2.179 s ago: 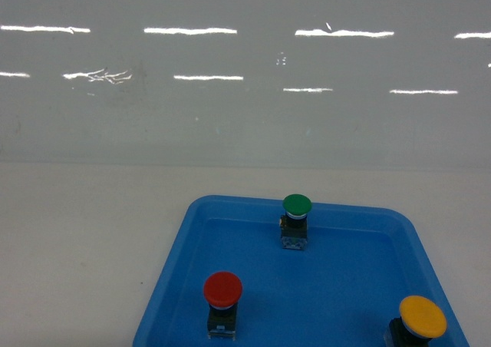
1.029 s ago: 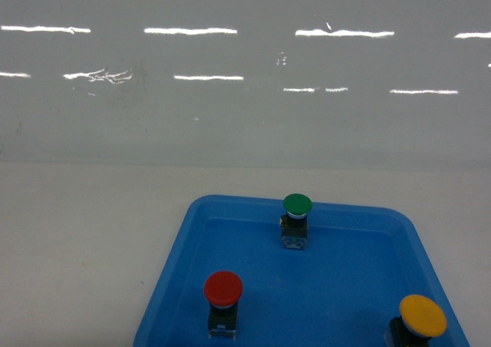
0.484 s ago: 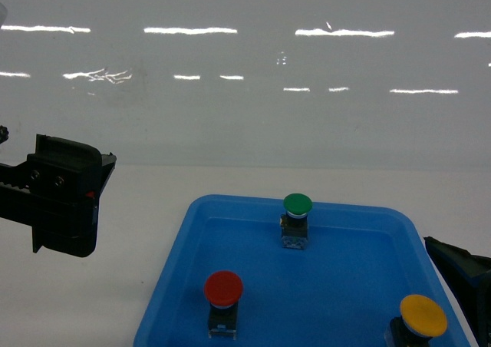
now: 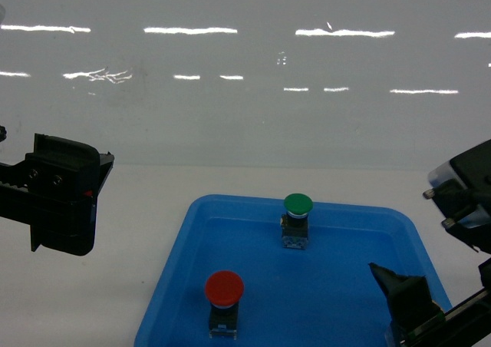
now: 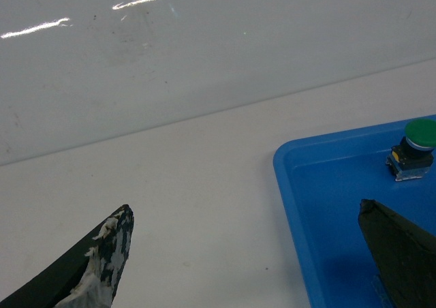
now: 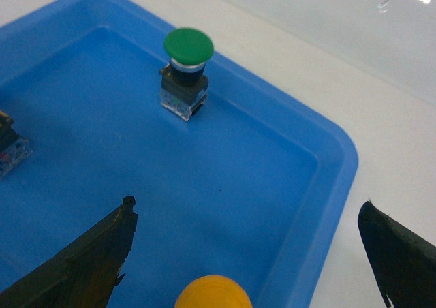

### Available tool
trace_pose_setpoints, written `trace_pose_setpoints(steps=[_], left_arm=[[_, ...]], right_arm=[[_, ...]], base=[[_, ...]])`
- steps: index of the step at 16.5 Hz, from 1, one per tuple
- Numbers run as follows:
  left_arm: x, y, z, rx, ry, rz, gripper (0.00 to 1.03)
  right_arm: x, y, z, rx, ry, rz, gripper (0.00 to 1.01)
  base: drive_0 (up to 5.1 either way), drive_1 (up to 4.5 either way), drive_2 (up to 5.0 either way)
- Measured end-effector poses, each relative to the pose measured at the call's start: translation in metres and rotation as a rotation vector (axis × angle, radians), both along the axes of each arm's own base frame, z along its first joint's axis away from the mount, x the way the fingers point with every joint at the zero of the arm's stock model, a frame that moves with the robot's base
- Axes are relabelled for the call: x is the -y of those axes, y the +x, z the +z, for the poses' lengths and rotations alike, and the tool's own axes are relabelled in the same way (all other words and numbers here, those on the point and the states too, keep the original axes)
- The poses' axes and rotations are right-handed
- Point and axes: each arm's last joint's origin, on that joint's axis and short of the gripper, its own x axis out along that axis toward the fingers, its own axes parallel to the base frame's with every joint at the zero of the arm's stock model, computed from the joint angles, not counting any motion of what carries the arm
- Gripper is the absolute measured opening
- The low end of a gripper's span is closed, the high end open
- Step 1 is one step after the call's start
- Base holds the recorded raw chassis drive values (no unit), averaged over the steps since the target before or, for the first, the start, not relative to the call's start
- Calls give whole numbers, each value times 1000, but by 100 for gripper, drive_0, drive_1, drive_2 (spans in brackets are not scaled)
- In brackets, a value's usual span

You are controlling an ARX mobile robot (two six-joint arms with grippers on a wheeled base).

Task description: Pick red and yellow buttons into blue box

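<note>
The red button [image 4: 224,287] stands upright at the front left of a shallow blue tray [image 4: 349,274]. In the right wrist view the yellow button's cap [image 6: 212,291] shows at the bottom edge. My right gripper [image 6: 246,203] is open just above it and straddles the tray's right rim [image 6: 340,178]. In the head view a dark right finger [image 4: 403,292] hides the yellow button. My left gripper [image 5: 245,206] is open above the white table, just left of the tray's edge [image 5: 289,199], with nothing in it. The blue box is out of view.
A green-capped button [image 4: 298,204] stands upright at the tray's back middle and also shows as the green button [image 6: 188,45] in the right wrist view. The tray sits on a white tabletop [image 4: 92,285] in front of a glossy pale wall [image 4: 245,109].
Both arms have come into the head view, the left at the far left. The right gripper has since moved in over the tray's right front corner, covering the yellow button.
</note>
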Motion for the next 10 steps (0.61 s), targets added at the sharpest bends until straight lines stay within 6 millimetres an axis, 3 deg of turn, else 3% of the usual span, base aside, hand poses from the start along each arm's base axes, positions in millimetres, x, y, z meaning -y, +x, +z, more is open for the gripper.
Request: trace_pose_setpoints(steps=[6,10], left_arm=[[0,0,0,0,0,0,98],[0,0,0,0,0,0,98]], right_arm=[[-3,17,-27,-117,-65,35,98],[-7,14,-53,-189,-124,47,98]], base=[[0,0,0],[0,0,0]])
